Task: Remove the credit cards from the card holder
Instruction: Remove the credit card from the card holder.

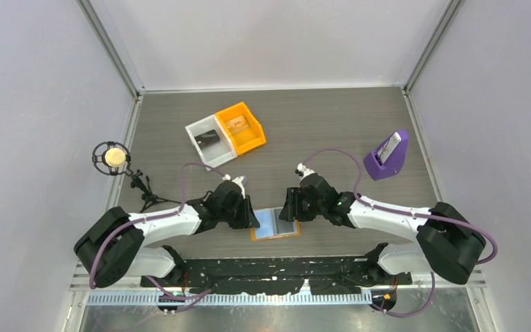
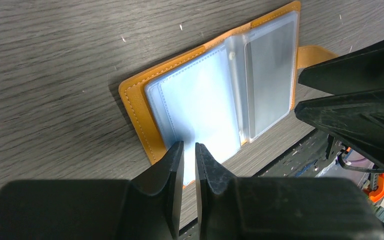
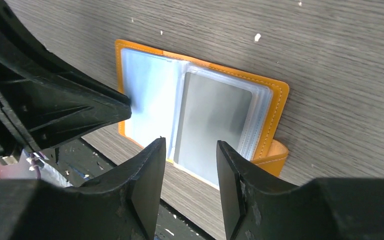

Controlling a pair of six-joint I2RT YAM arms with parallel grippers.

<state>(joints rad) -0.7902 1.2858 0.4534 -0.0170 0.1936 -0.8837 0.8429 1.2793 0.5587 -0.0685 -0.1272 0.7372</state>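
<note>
The card holder [image 1: 275, 223] lies open on the table near the front edge, orange cover down, light blue pockets up. A grey credit card [image 3: 212, 120] shows through the clear sleeve of its right-hand panel [image 2: 270, 75]. My left gripper [image 1: 254, 220] stands over the left panel [image 2: 200, 100], its tips [image 2: 189, 145] down at the pocket with only a narrow gap and nothing between them. My right gripper [image 1: 289, 214] hovers at the right panel's near edge [image 3: 190, 141], jaws apart and empty, straddling the card's corner. The two grippers face each other closely.
A white bin [image 1: 209, 140] and an orange bin [image 1: 240, 128] stand side by side at the back centre. A purple wedge stand [image 1: 387, 155] sits at the right. A small round device on a tripod [image 1: 114, 158] stands at the left edge. The black front rail [image 1: 276, 266] runs just in front of the holder.
</note>
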